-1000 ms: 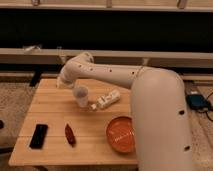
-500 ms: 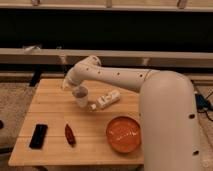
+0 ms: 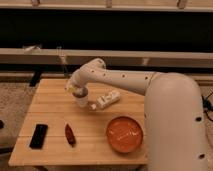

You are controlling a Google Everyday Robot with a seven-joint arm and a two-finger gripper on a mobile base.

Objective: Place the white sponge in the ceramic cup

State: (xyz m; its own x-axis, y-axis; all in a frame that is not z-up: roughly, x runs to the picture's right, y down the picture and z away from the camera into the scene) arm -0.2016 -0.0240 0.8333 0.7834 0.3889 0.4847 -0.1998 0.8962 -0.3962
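Note:
The ceramic cup (image 3: 81, 101) is a small plain white cup standing upright on the wooden table (image 3: 50, 107), left of centre. My gripper (image 3: 75, 89) is at the end of the white arm, directly over the cup's mouth and touching or nearly touching its rim. A small cream patch, the white sponge (image 3: 78, 92), shows between the gripper and the cup's mouth. I cannot tell whether it is held or resting in the cup.
A white tube-like bottle (image 3: 108, 99) lies just right of the cup. An orange bowl (image 3: 124, 134) stands at the front right. A dark red object (image 3: 70, 134) and a black flat object (image 3: 38, 136) lie at the front left. The arm's large white body (image 3: 172, 125) covers the table's right side.
My gripper has come down and slightly right onto the cup's mouth. The arm's bulk has drawn back to the right, uncovering more of the orange bowl.

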